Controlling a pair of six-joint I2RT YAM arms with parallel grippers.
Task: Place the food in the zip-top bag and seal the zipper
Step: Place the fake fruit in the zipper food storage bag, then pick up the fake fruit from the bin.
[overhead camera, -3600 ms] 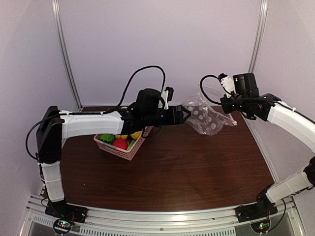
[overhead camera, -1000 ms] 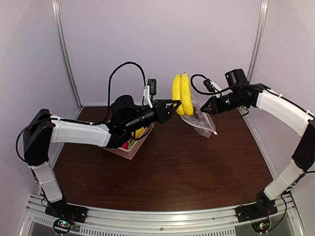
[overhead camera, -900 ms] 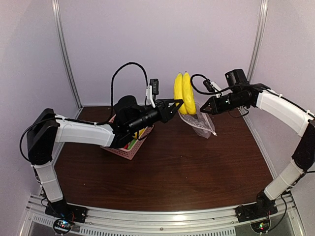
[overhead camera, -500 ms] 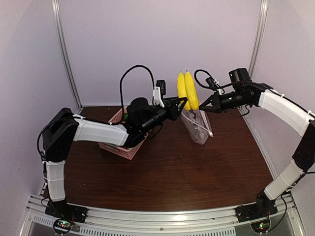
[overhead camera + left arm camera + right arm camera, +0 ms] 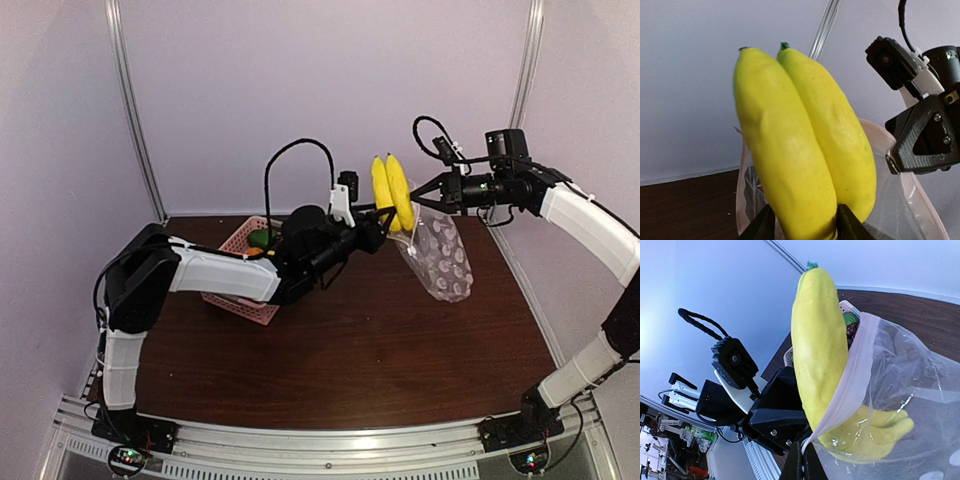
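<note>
Two yellow bananas (image 5: 392, 188) stand upright in the air, joined at the bottom. My left gripper (image 5: 380, 222) is partly open around their lower end, a finger (image 5: 762, 226) on each side. That lower end dips into the mouth of the clear dotted zip-top bag (image 5: 442, 255). The bag hangs from my right gripper (image 5: 432, 193), which is shut on the zipper (image 5: 850, 385), the pale strip along the mouth. In the right wrist view the bananas (image 5: 820, 350) show through the bag (image 5: 910, 405). More food, a green piece (image 5: 262, 238), lies in the basket.
The pink lattice basket (image 5: 240, 308) stands at the back left of the brown table, half hidden under my left forearm. Its rim (image 5: 847, 306) shows behind the bananas. Pale booth walls close in the back and both sides.
My left arm has carried the bananas to the right, up to the bag's mouth. My right gripper has lifted the bag's mouth left and up, and the bag now hangs fuller.
</note>
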